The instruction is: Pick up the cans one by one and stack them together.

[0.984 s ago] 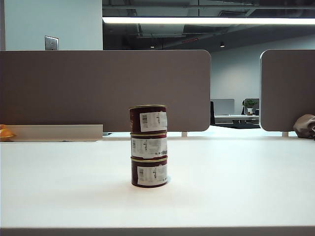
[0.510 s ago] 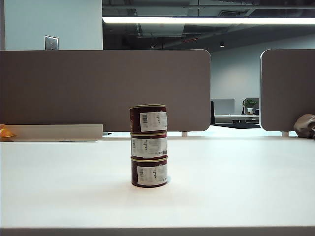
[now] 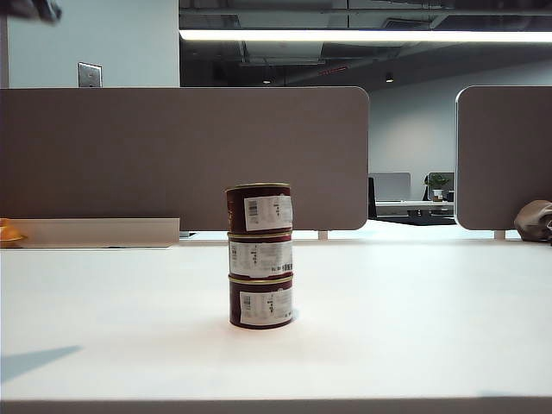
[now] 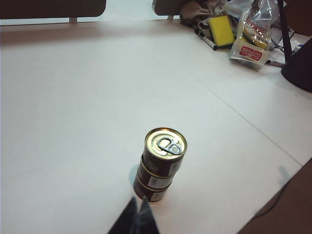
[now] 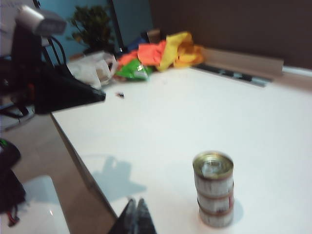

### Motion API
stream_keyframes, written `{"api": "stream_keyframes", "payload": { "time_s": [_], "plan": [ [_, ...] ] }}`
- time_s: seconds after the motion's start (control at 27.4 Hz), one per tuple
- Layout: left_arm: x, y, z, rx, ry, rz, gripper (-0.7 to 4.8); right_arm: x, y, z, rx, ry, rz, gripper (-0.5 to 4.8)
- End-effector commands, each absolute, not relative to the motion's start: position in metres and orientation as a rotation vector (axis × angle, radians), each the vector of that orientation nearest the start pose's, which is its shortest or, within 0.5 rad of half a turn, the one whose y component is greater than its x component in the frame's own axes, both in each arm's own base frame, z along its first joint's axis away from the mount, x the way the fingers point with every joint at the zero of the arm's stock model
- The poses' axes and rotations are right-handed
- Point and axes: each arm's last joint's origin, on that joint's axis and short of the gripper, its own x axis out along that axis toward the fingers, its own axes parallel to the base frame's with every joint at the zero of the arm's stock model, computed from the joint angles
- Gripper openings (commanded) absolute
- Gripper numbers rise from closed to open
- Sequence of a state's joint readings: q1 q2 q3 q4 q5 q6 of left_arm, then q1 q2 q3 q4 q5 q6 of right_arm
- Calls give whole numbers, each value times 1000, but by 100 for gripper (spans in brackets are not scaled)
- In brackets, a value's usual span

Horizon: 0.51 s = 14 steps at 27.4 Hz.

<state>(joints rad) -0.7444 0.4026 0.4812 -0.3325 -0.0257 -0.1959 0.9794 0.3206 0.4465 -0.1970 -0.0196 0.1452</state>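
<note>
- The three cans (image 3: 260, 255) stood one on another in a single upright stack, near the middle of the white desk (image 3: 414, 319) in the exterior view.
- Their white barcode labels faced the camera, and the sides were dark maroon with gold rims.
- The top can (image 4: 165, 151) showed its gold lid with the pull-tab in the left wrist view; the stack looked straight, with no can hanging over.
- The left gripper (image 4: 138, 218) was above the desk, apart from the stack, and it held nothing. Its fingers were pressed together with almost no gap.
- The right gripper (image 5: 135, 217) was also raised and well apart from the cans (image 5: 213, 189). Its fingers were closed on each other and empty.
- In the exterior view only a dark piece of an arm (image 3: 30, 9) appeared at the far left upper corner, and a shadow (image 3: 39, 360) lay on the near left part of the desk.
- A grey partition panel (image 3: 185, 155) stood behind the desk.
- At the far edge, in the left wrist view, lay a yellow sponge (image 4: 222, 30) and some plastic bags (image 4: 253, 34).
- The right wrist view was blurred; orange and yellow cloth (image 5: 163, 52) lay at the far side of the desk.
</note>
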Motion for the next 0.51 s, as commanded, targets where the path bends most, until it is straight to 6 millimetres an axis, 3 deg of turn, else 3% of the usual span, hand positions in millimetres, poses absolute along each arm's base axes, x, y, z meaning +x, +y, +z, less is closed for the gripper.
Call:
{"api": "stream_keyframes", "payload": {
  "time_s": [0.04,0.11,0.26,0.51],
  "plan": [
    [85,-79,238,-69,318,-725,-6,60,91,245,105,138,1001,-6],
    [86,-82,219,-20,339,-784,-6,63,95,217,83,180,997,-6],
    [86,-82,203,42,350,-796,-6,64,97,192,55,235,990,-6],
    [86,-82,192,157,332,-816,-6,65,95,178,5,280,955,-6]
  ]
}}
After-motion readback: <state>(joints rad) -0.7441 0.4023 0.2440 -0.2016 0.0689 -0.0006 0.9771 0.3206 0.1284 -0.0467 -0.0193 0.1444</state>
